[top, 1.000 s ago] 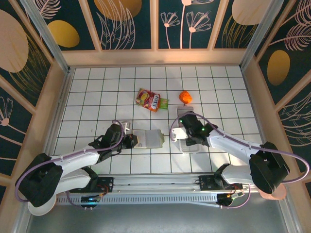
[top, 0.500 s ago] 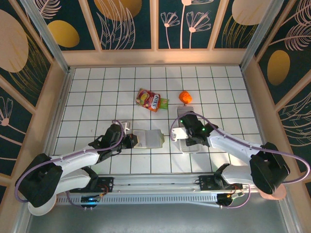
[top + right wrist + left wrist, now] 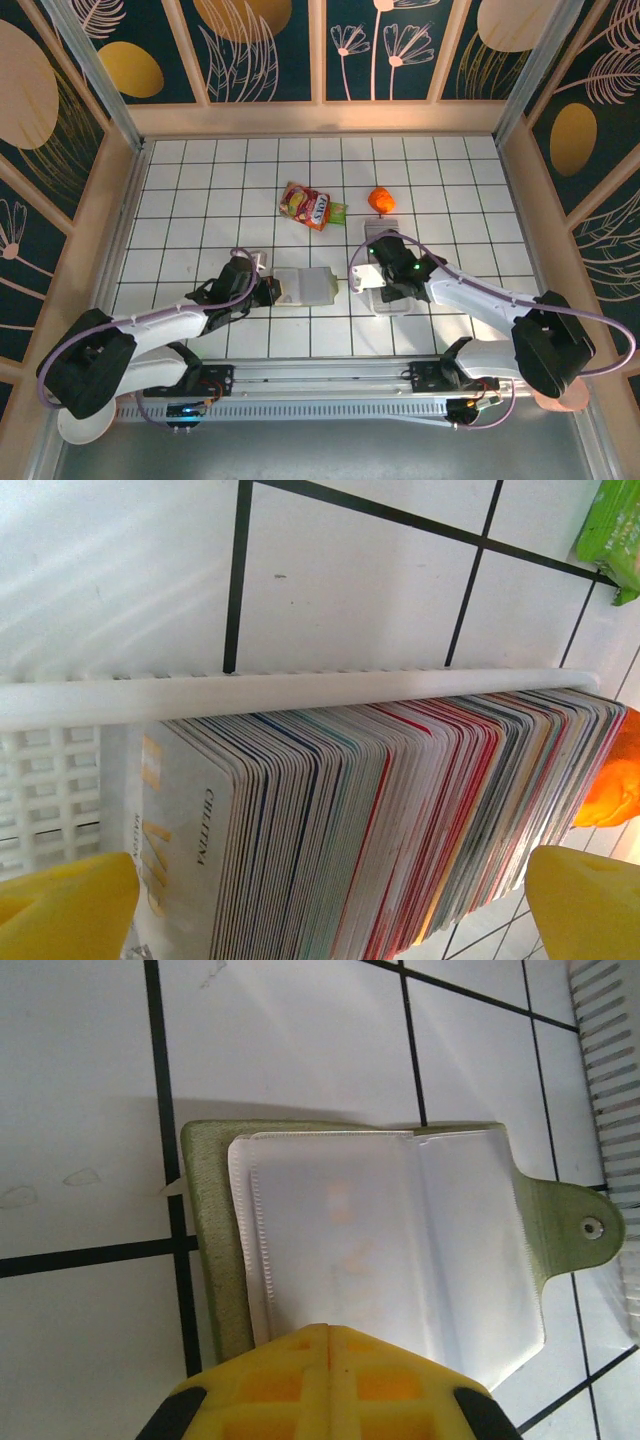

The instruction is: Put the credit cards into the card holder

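One card holder [image 3: 400,1250], one tray [image 3: 300,691] (white)

Two white arms [image 3: 165,322] with black joints [image 3: 90,365], lilac cables [image 3: 236,251], yellow gripper fingers [image 3: 585,895].

Overhead camera surveys the whole table [image 3: 180,200]; both wrist cameras look closely down at it.
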Controlling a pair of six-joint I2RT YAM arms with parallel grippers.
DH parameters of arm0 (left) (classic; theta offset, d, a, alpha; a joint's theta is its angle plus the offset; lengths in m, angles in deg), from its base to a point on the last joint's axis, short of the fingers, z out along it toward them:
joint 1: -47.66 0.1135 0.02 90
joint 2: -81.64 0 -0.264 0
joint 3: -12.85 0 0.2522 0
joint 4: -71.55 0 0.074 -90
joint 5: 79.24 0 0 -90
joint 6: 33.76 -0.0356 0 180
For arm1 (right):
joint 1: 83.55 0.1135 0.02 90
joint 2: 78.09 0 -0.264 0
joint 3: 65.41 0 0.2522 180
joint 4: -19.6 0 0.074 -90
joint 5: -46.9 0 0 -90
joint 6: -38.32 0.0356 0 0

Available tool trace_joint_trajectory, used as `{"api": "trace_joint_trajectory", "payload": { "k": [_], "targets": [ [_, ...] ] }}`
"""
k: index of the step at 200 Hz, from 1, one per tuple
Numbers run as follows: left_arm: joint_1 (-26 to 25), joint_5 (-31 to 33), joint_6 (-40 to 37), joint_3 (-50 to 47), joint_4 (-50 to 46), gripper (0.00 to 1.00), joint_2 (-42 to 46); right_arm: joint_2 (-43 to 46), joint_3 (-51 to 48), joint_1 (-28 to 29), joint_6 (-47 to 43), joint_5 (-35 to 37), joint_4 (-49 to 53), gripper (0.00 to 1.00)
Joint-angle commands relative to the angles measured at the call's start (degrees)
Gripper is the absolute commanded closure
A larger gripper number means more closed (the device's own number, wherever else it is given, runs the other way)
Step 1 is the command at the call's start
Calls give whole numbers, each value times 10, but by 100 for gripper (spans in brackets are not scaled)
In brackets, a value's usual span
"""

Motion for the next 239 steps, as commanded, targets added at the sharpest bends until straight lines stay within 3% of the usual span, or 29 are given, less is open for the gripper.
{"api": "trace_joint_trajectory", "payload": {
  "k": [1,49,130,239],
  "targets": [
    [-2,16,0,-13,9,99,-7,-12,-2,6,5,-6,2,1],
    [-1,24,-6,-21,21,99,-25,-17,0,9,-1,-4,-5,2],
    [-1,25,-21,-23,27,100,-40,-6,17,8,-1,-3,31,38],
    [-2,24,-24,-21,24,100,-36,26,12,8,3,-9,47,62]
  ]
}}
